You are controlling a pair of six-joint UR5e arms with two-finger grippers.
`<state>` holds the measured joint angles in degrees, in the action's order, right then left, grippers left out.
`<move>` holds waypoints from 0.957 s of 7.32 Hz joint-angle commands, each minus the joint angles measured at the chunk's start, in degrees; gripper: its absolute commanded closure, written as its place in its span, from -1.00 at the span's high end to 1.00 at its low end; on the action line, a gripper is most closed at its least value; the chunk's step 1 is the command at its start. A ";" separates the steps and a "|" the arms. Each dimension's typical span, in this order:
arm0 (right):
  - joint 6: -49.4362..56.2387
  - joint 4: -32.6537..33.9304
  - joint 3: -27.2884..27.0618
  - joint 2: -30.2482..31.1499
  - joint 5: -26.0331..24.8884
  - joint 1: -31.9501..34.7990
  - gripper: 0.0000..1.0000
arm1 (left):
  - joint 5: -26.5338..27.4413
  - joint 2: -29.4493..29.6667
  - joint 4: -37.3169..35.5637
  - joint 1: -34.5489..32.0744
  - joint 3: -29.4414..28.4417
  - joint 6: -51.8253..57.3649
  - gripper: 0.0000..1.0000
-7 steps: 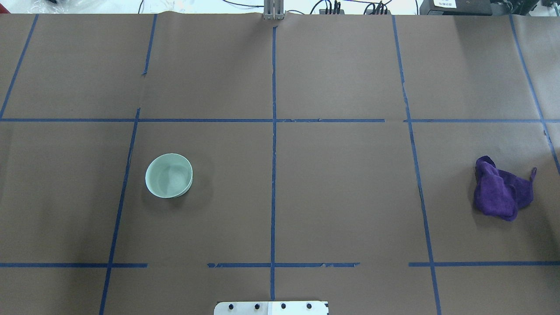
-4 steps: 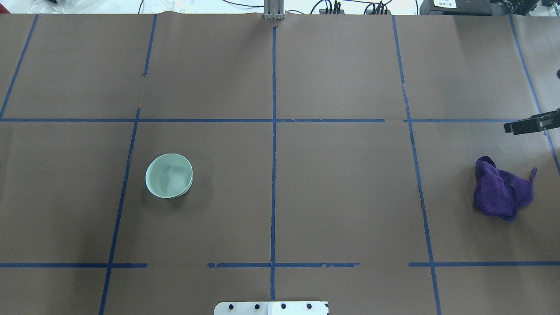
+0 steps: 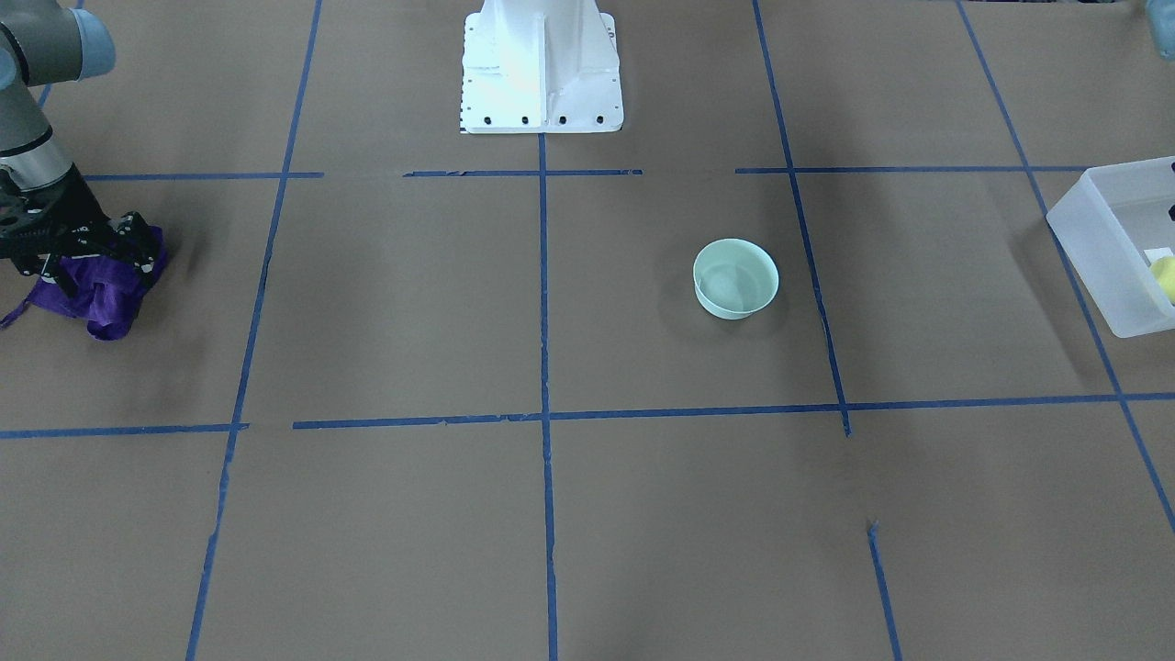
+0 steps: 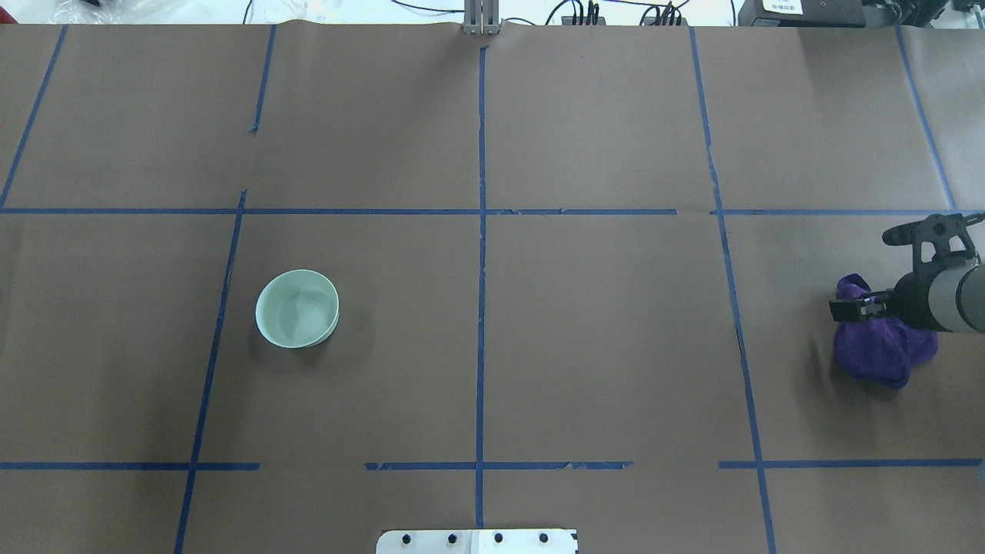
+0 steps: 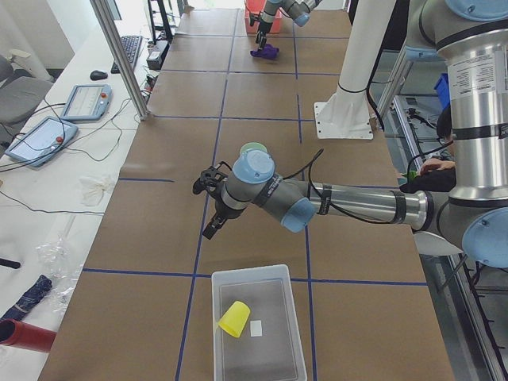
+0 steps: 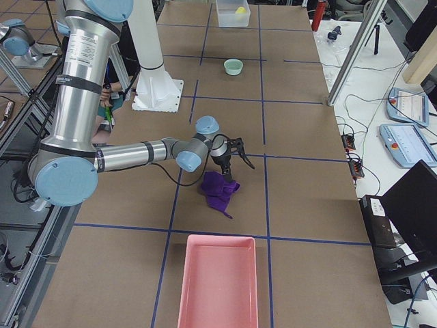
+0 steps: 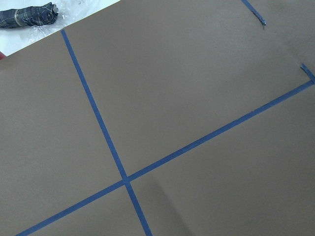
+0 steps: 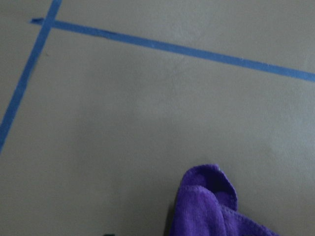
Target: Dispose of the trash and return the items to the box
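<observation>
The mint-green bowl (image 4: 297, 308) (image 3: 735, 278) stands upright and empty on the left half of the table. The frosted box (image 5: 258, 325) (image 3: 1115, 243) sits at the table's left end, with the yellow cup (image 5: 234, 318) lying inside it. My right gripper (image 4: 846, 308) (image 3: 92, 266) (image 6: 229, 176) points down, open, right over the crumpled purple rag (image 4: 881, 350) (image 8: 221, 206), its jaws straddling the top folds. My left gripper (image 5: 213, 228) hovers between bowl and box. It shows only in the exterior left view, and it is open.
A pink tray (image 6: 218, 287) lies at the table's right end, just past the rag. The white robot base (image 3: 542, 73) stands at the middle of my side. Blue tape lines grid the brown table. A metal post (image 5: 119, 55) stands at the far edge.
My right arm has come in from the right edge and dropped over the purple rag. The bowl and rag have not moved.
</observation>
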<state>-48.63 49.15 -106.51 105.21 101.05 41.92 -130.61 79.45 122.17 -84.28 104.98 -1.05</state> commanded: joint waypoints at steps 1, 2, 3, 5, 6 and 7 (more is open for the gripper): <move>0.82 -0.02 -0.01 3.06 -3.05 -3.68 -0.63 | 0.00 0.01 0.00 0.00 0.05 0.00 1.00; 2.48 0.07 -0.36 3.07 -3.05 -3.60 -1.00 | 0.00 0.09 0.00 0.00 0.05 -0.09 1.00; 3.45 0.76 -2.02 3.24 -2.36 -3.07 -1.00 | -0.09 0.09 0.00 0.08 0.05 -0.09 1.00; 20.14 10.90 -7.54 2.98 7.43 10.65 -1.00 | -0.09 0.09 0.00 0.09 0.05 -0.09 1.00; 28.16 16.01 -9.83 2.81 12.97 19.08 -1.00 | -0.18 0.01 0.00 0.00 0.05 -0.09 1.00; 38.25 19.89 -10.03 2.63 19.29 28.74 -1.00 | -0.26 0.01 0.00 0.08 0.14 -0.09 1.00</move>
<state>-22.27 63.46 -115.13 108.05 112.78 59.27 -130.77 79.49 122.17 -84.23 105.05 -1.14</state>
